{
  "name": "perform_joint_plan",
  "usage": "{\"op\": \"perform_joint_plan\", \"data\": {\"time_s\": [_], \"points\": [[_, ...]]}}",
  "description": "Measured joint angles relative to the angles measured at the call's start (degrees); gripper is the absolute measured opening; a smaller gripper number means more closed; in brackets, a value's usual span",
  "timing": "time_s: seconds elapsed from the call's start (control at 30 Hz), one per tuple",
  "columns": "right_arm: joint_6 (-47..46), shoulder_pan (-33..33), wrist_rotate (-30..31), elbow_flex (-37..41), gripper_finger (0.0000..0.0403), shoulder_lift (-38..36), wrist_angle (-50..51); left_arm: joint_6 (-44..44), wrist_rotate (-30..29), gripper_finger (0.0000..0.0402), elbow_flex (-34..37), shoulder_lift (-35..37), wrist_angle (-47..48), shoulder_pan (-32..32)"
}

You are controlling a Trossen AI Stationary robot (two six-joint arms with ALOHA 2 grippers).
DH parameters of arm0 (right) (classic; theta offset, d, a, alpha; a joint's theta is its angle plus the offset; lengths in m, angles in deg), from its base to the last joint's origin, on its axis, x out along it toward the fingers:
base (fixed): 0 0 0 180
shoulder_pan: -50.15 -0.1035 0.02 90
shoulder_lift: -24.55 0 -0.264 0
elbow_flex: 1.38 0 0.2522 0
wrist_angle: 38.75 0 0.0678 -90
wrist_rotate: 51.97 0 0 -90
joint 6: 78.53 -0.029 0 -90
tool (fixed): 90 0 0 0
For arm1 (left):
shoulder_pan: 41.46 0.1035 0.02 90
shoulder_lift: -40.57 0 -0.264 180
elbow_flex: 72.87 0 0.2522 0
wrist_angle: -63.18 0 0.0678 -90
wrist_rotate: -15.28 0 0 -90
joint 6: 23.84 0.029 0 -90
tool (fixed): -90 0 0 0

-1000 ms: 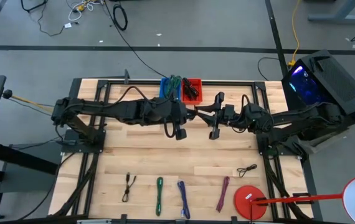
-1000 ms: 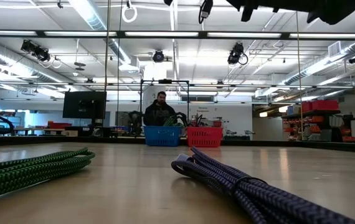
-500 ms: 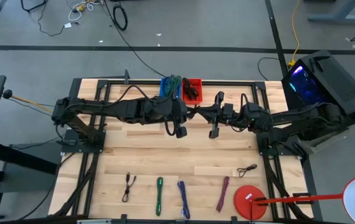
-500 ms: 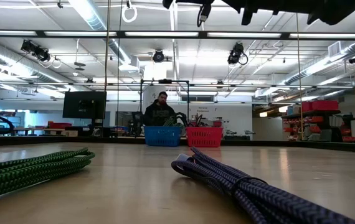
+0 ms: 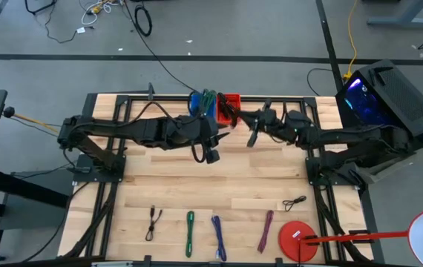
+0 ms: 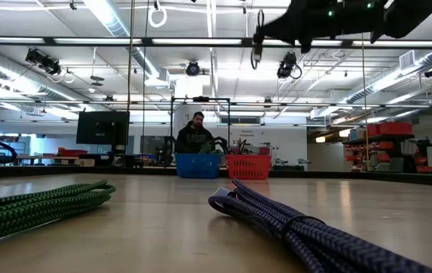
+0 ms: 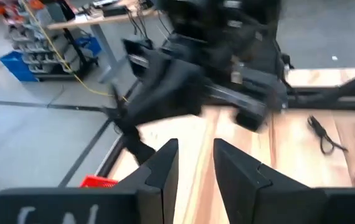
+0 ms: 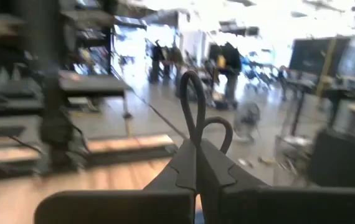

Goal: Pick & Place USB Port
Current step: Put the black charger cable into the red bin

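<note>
My right gripper (image 5: pixel 243 119) is up at the table's far middle, beside the red bin (image 5: pixel 230 106), and is shut on a thin black USB cable (image 8: pixel 194 106). The low view shows a loop of that cable (image 6: pixel 259 45) dangling under the gripper (image 6: pixel 270 29). My left gripper (image 5: pixel 225 130) is just to the table's left of it. Its fingers stand open (image 7: pixel 196 163) with nothing between them. The left wrist view shows the right arm (image 7: pixel 215 56) blurred ahead of the left fingers. My right gripper pinches the black cable between its two shut fingers, coming about level from the table's right side. Two loops of the cable (image 8: pixel 196 93) stick out past the fingertips. A loop (image 6: pixel 259 47) hangs below, and the cable is clear of the table.
A blue bin (image 5: pixel 199 104) with green cables stands left of the red bin at the far edge. Near the front edge lie coiled cables: black (image 5: pixel 152 221), green (image 5: pixel 190 233), blue (image 5: pixel 218 237), magenta (image 5: pixel 266 231) and a small black one (image 5: pixel 294 202). A red disc (image 5: pixel 298 239) is front right.
My right gripper has swung from the meeting point with my left gripper toward the table's far edge and the red bin, taking the black cable along. In the low view the hanging loop has moved lower.
</note>
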Motion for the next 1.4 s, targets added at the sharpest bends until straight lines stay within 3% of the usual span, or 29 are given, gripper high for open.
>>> {"op": "perform_joint_plan", "data": {"time_s": [0.33,0.5,0.87,1.4], "points": [[-7.89,20.14,-12.47,-0.26,0.0,1.81,3.03,-4.02,-0.02,0.0112,0.2,0.7,8.85,-3.95],[-11.95,26.87,-20.22,-3.16,0.0,8.81,5.42,-5.64,-0.18,0.0112,0.2,-0.05,10.14,-5.14],[-10.65,28.38,-22.56,-12.36,0.0,27.14,7.26,-8.93,-0.44,0.0112,0.26,-3.24,13.52,-6.12],[-12.0,30.74,-22.01,-12.37,0.0,30.3,13.19,-9.56,-1.77,0.0112,0.24,-6.36,14.07,-6.38]]}}
